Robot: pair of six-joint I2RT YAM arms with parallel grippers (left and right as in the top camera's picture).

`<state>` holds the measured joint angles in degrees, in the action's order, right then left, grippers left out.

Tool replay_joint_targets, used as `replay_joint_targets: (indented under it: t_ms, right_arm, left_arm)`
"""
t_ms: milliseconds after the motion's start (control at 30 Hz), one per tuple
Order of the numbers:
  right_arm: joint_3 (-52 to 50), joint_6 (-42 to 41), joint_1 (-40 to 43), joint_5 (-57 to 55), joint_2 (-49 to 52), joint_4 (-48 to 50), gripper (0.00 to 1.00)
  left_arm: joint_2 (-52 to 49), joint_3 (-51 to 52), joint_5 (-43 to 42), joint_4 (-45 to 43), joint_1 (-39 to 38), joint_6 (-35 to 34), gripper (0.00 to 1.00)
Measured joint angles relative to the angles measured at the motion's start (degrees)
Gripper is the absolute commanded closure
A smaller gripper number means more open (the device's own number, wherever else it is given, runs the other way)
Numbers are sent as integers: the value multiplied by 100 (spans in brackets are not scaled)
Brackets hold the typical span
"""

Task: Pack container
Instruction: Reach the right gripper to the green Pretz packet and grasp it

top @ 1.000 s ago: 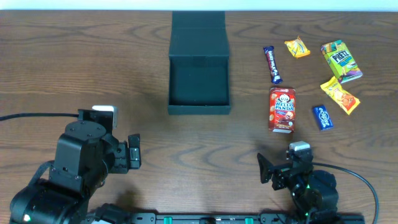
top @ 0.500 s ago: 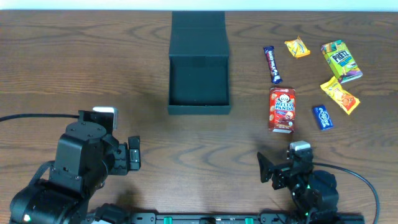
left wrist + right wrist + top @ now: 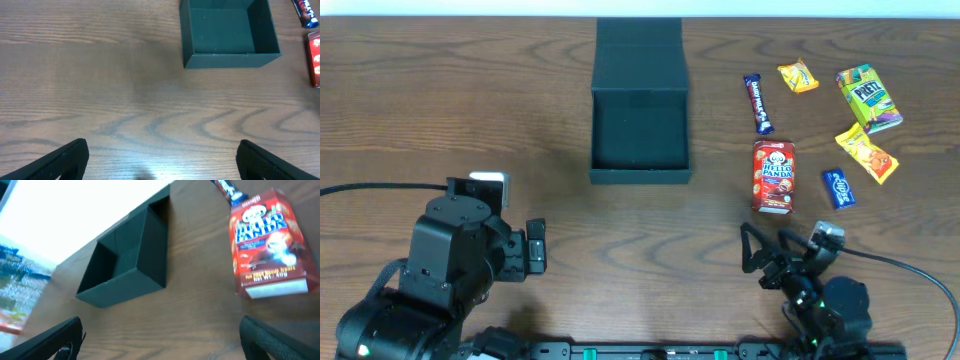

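Left gripper (image 3: 534,246): jaws wide, empty. Container (image 3: 640,176): open, empty, lid folded back, ahead and to the right of that gripper, well apart; judged light, stiff matte card that could dent, best pinched over a side wall. Right gripper (image 3: 760,258): jaws wide, empty; container ahead to its left, red box (image 3: 773,177) near ahead.

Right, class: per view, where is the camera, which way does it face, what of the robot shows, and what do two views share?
Overhead: above the table, facing straight down; left end effector and right end effector at bottom.
Left wrist: on left arm, facing the container; its fingers in bottom corners.
Right wrist: on right arm, tilted, facing the red snack box; fingers likewise.
Shared: both wrists see the container.
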<state>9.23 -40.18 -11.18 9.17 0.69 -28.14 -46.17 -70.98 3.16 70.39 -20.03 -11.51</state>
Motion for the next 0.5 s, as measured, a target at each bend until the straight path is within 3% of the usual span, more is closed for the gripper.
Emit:
replay_joint_targets:
  t_ms: [233,500]
  right_arm:
    - [-4,-267,0,160,0,461,1]
    - [-22,-164,13,271,-2,2337,1]
  left_arm:
    - [0,0,0,4,0,0,5]
    - [0,0,-4,4,0,0,5]
